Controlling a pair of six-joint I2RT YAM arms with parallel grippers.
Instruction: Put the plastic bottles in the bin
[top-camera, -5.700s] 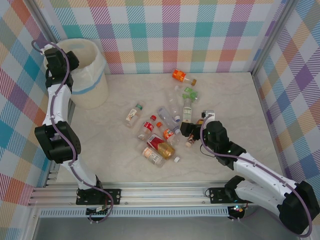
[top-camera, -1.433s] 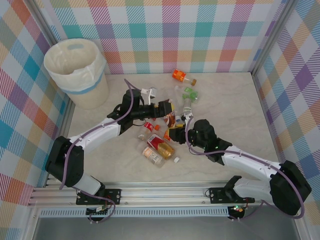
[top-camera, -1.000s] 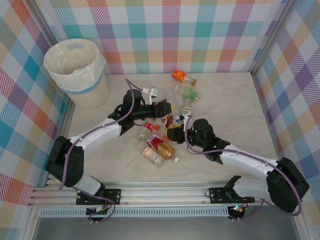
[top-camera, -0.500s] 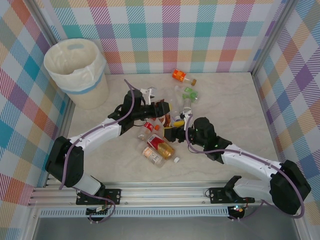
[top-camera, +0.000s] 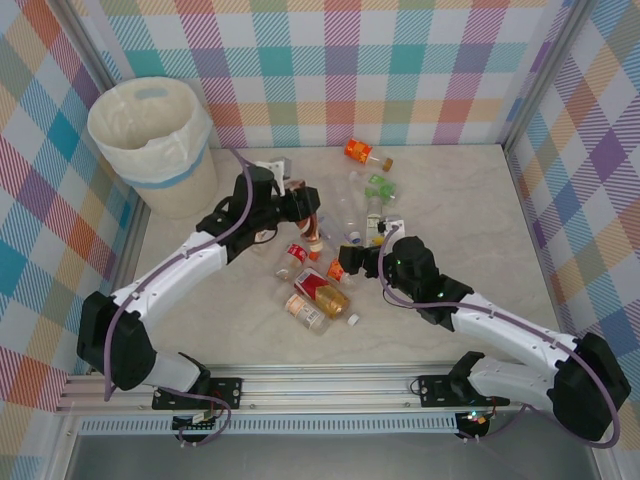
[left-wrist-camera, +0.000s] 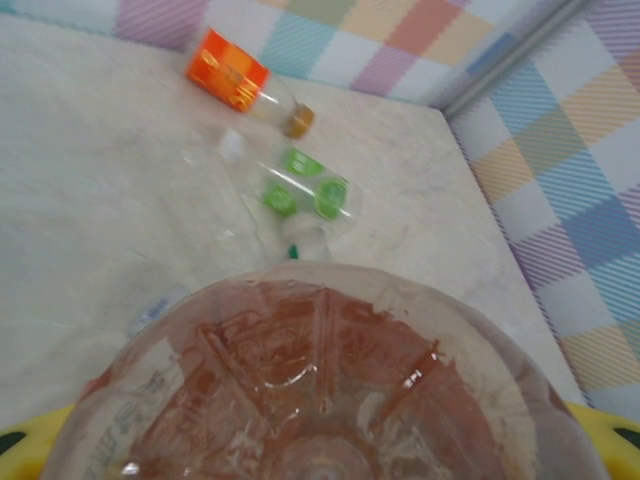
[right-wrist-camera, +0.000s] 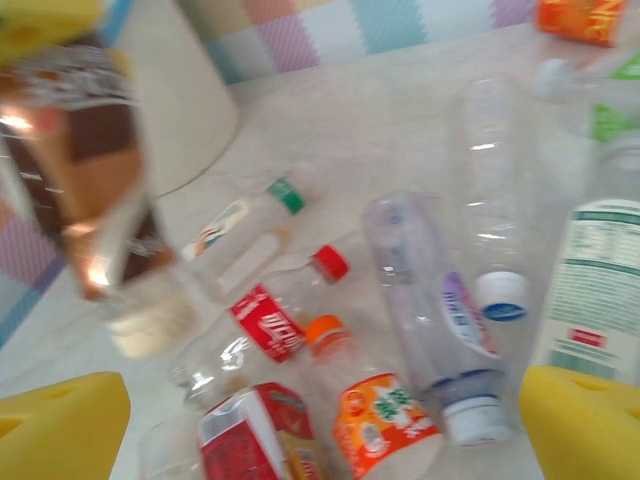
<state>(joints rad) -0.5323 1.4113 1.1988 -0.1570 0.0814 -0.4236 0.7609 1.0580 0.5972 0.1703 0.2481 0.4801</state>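
**Pale table inside plaid walls: left arm holds a brown bottle, right arm is open over the pile**

Pale, marble-look table (top-camera: 470, 220) sits inside pastel plaid walls. A round cream bin (top-camera: 150, 140), lined with a white bag and ringed by a pale blue band, stands at the far left corner.

The left gripper (top-camera: 308, 205) hangs above the middle of the table, to the right of the bin and apart from it. Its fingers are clamped on a brown bottle (top-camera: 313, 222), which is off the tabletop. In the left wrist view the ribbed clear base of this bottle takes up the lower half, with a yellow finger pad (left-wrist-camera: 22, 440) at each bottom corner.

The right gripper (top-camera: 352, 262) is well above the table, at the right side of the pile. Its 2 yellow fingers (right-wrist-camera: 62, 420) are wide apart with nothing gripped between them.

Several bottles lie on their sides on the table in a loose pile:
- a red-label bottle (top-camera: 292, 258)
- a small orange-label bottle (right-wrist-camera: 375, 418)
- a clear bottle with a blue label (right-wrist-camera: 445, 310)
- a white bottle with a green cap (right-wrist-camera: 245, 230)
- a red-and-gold bottle (top-camera: 322, 292) at the near edge

Farther back, an orange-wrapped bottle (top-camera: 362, 152) lies alone near the rear wall. A green-label bottle (top-camera: 378, 186) lies just in front of it.
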